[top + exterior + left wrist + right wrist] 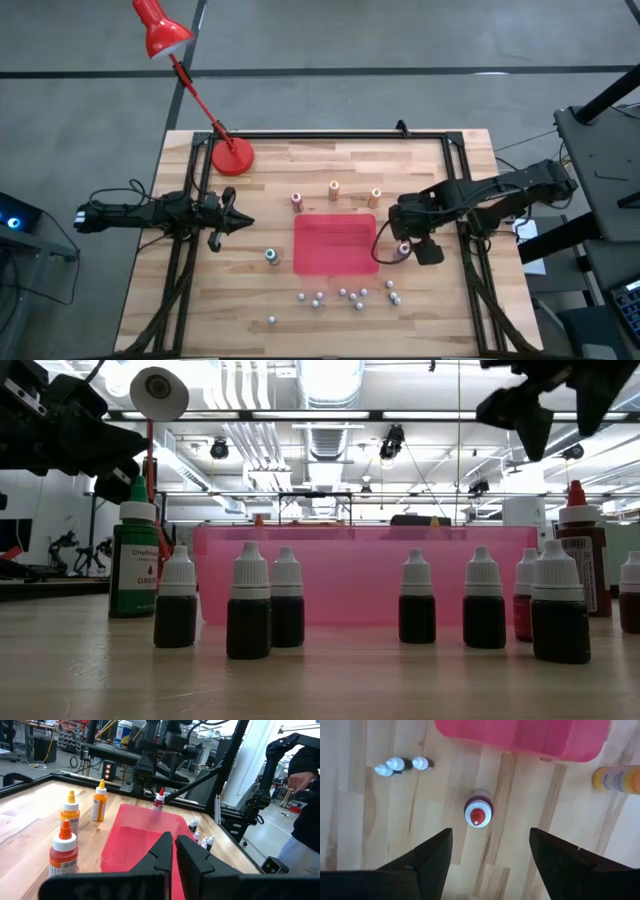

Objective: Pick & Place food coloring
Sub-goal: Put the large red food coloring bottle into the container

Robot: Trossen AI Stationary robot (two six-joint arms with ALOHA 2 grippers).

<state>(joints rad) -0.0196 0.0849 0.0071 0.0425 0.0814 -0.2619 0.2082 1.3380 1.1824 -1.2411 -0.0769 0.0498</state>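
**Risk: tipping the bottle**

Left gripper (240, 222) waits pinched tight, holding nothing. Right gripper (490, 855) hovers spread wide; the red-capped food coloring bottle (478, 812) stands upright between and beyond its fingertips. An off-centre descent could topple it.

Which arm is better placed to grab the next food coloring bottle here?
The right. Its right gripper hangs open directly above the red-capped bottle standing beside the pink tray. The left gripper is shut and waits farther off.

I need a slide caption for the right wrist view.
Open right tool above an upright red-capped bottle, beside the pink tray.
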